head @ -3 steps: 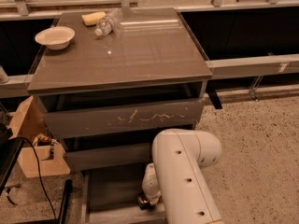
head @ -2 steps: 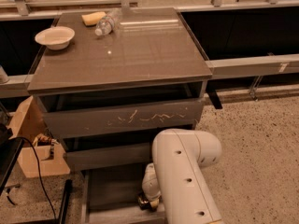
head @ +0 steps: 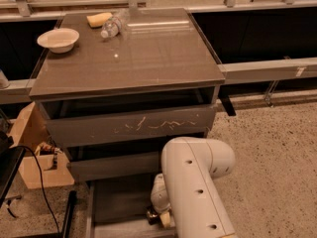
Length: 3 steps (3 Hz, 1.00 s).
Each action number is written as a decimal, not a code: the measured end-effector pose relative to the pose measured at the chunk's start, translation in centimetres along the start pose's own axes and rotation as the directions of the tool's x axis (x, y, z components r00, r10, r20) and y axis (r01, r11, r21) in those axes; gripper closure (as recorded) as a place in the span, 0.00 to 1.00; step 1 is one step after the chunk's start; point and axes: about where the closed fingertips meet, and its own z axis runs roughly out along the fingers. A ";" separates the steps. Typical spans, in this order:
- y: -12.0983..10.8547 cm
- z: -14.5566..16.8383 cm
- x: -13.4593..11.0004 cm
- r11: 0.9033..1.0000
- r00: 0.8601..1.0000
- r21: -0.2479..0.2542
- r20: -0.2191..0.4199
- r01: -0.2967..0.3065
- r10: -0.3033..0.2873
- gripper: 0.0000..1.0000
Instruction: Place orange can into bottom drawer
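The bottom drawer (head: 117,203) stands pulled open at the foot of the cabinet, its flat grey floor showing on the left. My white arm (head: 195,180) reaches down into its right part and covers much of it. The gripper (head: 156,215) is low inside the drawer, mostly hidden behind the wrist. A small orange-gold bit of the orange can (head: 165,219) shows right at the gripper, close to the drawer floor. Whether the can rests on the floor or is held I cannot tell.
The scratched upper drawer (head: 133,126) and the middle drawer (head: 113,165) are each pulled out a little above. On the cabinet top lie a white bowl (head: 58,39), a clear water bottle (head: 113,25) and a yellow sponge (head: 99,19). A cardboard box (head: 30,148) and a black cable sit at the left.
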 end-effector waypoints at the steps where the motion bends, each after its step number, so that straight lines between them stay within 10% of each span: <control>1: -0.1 -0.5 0.2 1.000 1.000 0.021 -0.016 0.005 -0.004 0.00; 3: 3.0 -4.2 -0.5 0.992 0.996 0.092 -0.014 -0.089 0.091 0.00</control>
